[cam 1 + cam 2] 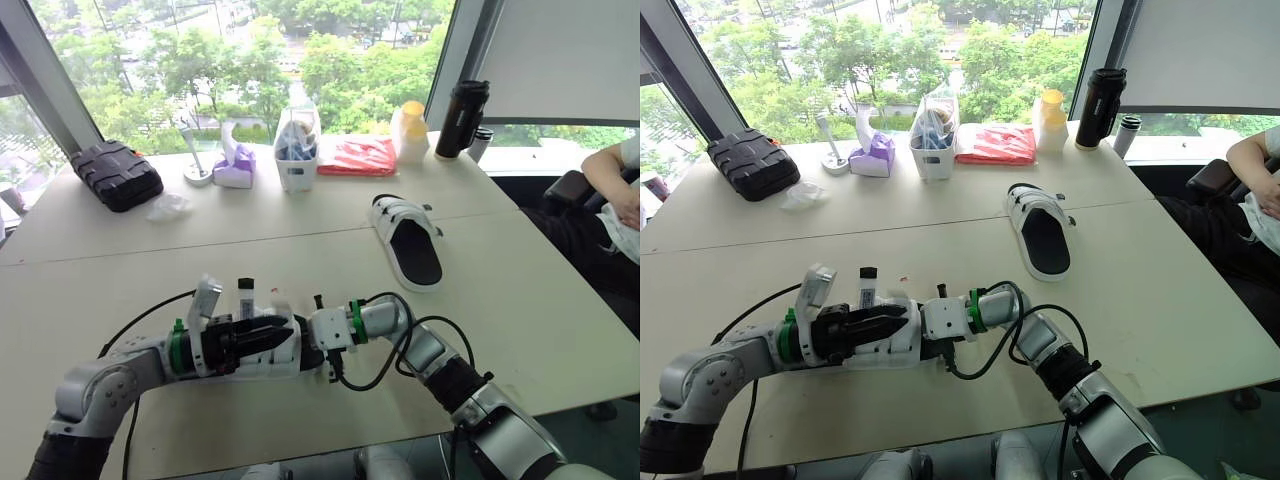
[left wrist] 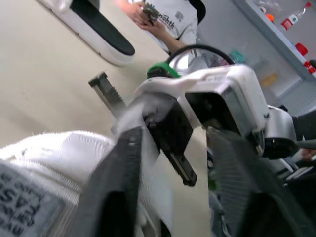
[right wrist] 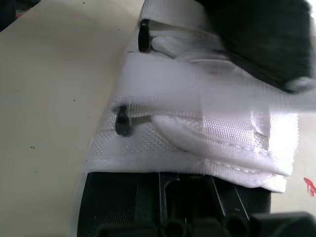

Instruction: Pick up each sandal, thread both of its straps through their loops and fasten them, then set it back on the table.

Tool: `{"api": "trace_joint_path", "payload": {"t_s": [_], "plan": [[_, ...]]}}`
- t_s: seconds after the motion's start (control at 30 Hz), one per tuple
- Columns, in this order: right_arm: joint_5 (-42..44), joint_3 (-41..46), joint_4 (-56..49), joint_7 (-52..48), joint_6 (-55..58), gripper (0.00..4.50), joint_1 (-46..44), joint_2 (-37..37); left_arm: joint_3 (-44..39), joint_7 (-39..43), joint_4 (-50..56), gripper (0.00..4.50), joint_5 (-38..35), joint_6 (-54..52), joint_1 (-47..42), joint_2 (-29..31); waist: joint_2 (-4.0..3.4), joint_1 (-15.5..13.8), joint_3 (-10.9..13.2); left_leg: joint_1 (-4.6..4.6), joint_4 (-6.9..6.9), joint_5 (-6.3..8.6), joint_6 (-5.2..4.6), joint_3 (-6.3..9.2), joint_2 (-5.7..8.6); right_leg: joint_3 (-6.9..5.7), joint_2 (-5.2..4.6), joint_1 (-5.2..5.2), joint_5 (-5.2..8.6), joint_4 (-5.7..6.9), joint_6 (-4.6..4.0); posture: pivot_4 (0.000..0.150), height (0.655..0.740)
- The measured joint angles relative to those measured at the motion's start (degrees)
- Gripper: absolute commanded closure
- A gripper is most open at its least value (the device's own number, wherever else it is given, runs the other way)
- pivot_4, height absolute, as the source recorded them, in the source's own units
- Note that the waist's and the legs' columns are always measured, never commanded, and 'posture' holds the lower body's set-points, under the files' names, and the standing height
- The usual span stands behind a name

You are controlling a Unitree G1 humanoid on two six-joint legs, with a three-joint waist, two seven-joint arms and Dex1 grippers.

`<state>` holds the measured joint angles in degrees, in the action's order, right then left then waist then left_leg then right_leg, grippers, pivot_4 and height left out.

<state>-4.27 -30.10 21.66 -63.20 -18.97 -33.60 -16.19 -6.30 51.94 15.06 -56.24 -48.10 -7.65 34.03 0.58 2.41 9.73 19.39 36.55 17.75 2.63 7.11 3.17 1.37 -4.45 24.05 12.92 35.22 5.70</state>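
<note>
One white sandal (image 1: 270, 352) with a black footbed lies across the table's near edge, between my two grippers. My left gripper (image 1: 285, 335) reaches over it from the left, its fingers (image 2: 118, 187) apart astride a white strap (image 2: 148, 163). My right gripper (image 1: 308, 350) meets the sandal's right end and is shut on its edge. A strap end with a label (image 1: 245, 296) stands upright. In the right wrist view two white straps (image 3: 207, 98) cross the sandal, with black loops (image 3: 121, 126) at their side. The second sandal (image 1: 410, 240) lies flat at mid-table right.
Along the window stand a black case (image 1: 117, 175), a tissue pack (image 1: 234, 165), a white container (image 1: 297, 150), a red bag (image 1: 357, 156), a yellow-capped bottle (image 1: 410, 130) and a black flask (image 1: 462, 118). A person's arm (image 1: 610, 170) shows at the right edge.
</note>
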Motion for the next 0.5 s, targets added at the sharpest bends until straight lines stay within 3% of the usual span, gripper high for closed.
{"api": "trace_joint_path", "payload": {"t_s": [0.03, 0.3, 0.5], "plan": [[0.0, -0.01, 0.01, 0.03, 0.01, 4.5, 0.01, 0.0, -0.25, -0.16, -0.01, 0.46, -0.22, 0.0, -0.27, -0.25, 0.0, 0.01, 0.0, -0.01, 0.0, -0.01, 0.01, 0.0, 0.0, 0.0, 0.0, -0.01, 0.0, 0.0, 0.0, 0.15, 0.74], [-0.03, -0.02, 0.06, 0.29, -0.06, 4.5, -0.01, 0.15, -2.4, -5.05, -4.67, 0.46, 2.14, 3.99, -6.3, -4.49, 0.04, 0.09, -0.02, 0.01, -0.01, -0.07, 0.12, 0.05, 0.02, -0.03, 0.01, 0.01, -0.04, 0.01, 0.03, 0.15, 0.74], [-0.04, -0.06, 0.12, 0.35, -0.08, 4.5, -0.02, 0.29, -3.18, -4.64, -5.8, 0.46, 4.23, 5.08, -11.91, -2.59, 0.04, 0.2, -0.02, 0.01, -0.02, -0.07, 0.13, 0.03, 0.03, -0.04, 0.02, 0.02, -0.04, 0.01, 0.04, 0.15, 0.74]]}}
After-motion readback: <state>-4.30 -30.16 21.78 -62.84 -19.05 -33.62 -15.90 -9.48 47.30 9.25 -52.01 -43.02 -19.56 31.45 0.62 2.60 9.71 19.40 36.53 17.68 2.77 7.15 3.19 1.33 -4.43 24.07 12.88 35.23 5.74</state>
